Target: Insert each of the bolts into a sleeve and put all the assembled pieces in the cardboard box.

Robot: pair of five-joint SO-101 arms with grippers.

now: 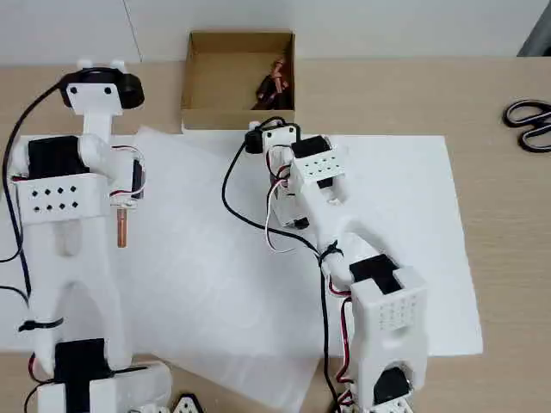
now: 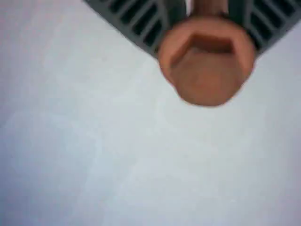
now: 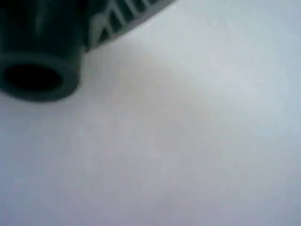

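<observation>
We have the left claw (image 1: 126, 202) closed tight on a copper-coloured hex-headed metal bolt (image 1: 121, 229), which sticks out past the fingertips over the white paper sheet (image 1: 198, 284). From the left wrist we see its broad hexagonal end (image 2: 207, 66) between the two ribbed jaws. The right claw (image 1: 272, 139) looks clamped on a dark hollow plastic sleeve (image 3: 35, 77), whose open bore faces the right wrist camera, and the sleeve hangs clear of the paper. The two claws are well apart, with bare paper between them. Just beyond the right claw sits the brown cardboard box (image 1: 196, 82), and in the corner nearest that claw lie a few assembled copper-and-dark pieces (image 1: 274, 82). Black-handled scissors (image 1: 529, 125) rest on the pale wooden tabletop (image 1: 482, 86), far off to the right claw's outer side and of no concern. We judge the step in hand to be mating this bolt with this sleeve. To do it well we should bring the claws together over the paper, turn the wrists so bolt and bore share one line, and close the gap slowly, since a tilt would jam the bolt on the sleeve's rim. We should hold both grips firm until the bolt is seated, then loosen only one claw, so the joined piece can go to the box close by.
</observation>
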